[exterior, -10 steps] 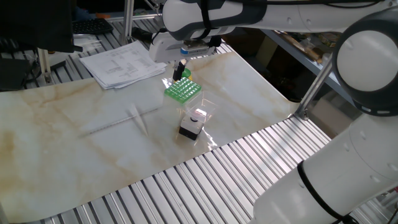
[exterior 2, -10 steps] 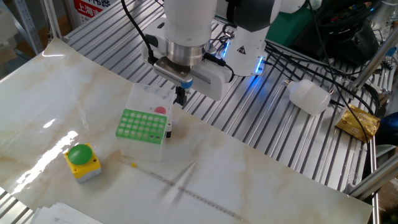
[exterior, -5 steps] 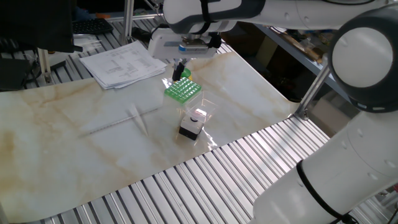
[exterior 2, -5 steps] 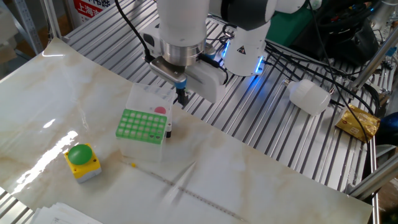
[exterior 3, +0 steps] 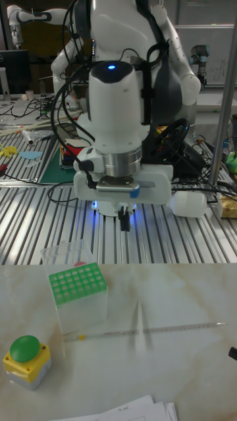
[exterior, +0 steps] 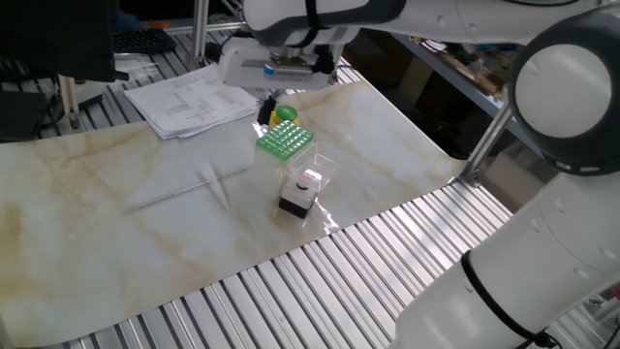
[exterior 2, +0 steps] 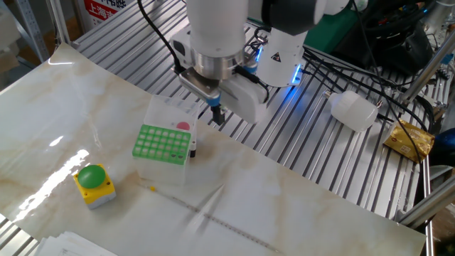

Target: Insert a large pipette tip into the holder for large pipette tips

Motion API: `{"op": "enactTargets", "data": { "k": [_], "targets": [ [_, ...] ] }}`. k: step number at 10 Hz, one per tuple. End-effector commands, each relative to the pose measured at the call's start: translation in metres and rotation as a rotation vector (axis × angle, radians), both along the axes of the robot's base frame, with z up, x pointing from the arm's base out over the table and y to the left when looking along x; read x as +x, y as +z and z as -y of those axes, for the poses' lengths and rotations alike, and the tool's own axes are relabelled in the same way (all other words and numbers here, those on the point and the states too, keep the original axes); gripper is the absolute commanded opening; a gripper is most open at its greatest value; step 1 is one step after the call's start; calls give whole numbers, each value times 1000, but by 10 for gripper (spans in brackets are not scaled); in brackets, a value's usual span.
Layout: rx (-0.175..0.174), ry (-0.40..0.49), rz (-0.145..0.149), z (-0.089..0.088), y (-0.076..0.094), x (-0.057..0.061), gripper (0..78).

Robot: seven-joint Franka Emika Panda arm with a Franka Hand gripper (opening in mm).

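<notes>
1. Whitish and see-through, the large pipette tip (exterior 3: pixel 141 327) is a thin plastic cone that gets narrower to a point.
2. It lies flat on the pale marble worktop (exterior 3: pixel 191 289). It crosses a long thin rod (exterior 3: pixel 178 327) that also lies there.
3. The tip looks a bit blurry in every view, so its fine parts are hard to see.
4. The holder for large pipette tips (exterior 3: pixel 78 284) has a bright green top full of little holes and a clear bottom. It stands near the tip but does not touch it.
5. The claw (exterior 3: pixel 124 222) hangs in the air above the far edge of the worktop, behind the holder. Its two dark fingers are close together, and nothing shows between them.
6. A green button on a yellow box (exterior 3: pixel 26 352) sits near the holder.
7. A small black-and-white box in a clear case (exterior: pixel 302 189) stands right beside the holder.
</notes>
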State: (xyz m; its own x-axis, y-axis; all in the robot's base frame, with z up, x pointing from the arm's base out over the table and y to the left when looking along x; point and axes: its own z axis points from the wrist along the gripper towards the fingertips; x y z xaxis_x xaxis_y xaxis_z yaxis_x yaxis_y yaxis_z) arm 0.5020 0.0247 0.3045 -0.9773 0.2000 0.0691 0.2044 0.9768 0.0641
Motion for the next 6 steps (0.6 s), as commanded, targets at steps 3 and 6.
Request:
{"op": "enactTargets", "data": {
  "k": [3,6],
  "targets": [
    [-5,-22,-8,-28,12,29,0],
    [-9,-24,-9,-37,5,45,0]
  ]
}}
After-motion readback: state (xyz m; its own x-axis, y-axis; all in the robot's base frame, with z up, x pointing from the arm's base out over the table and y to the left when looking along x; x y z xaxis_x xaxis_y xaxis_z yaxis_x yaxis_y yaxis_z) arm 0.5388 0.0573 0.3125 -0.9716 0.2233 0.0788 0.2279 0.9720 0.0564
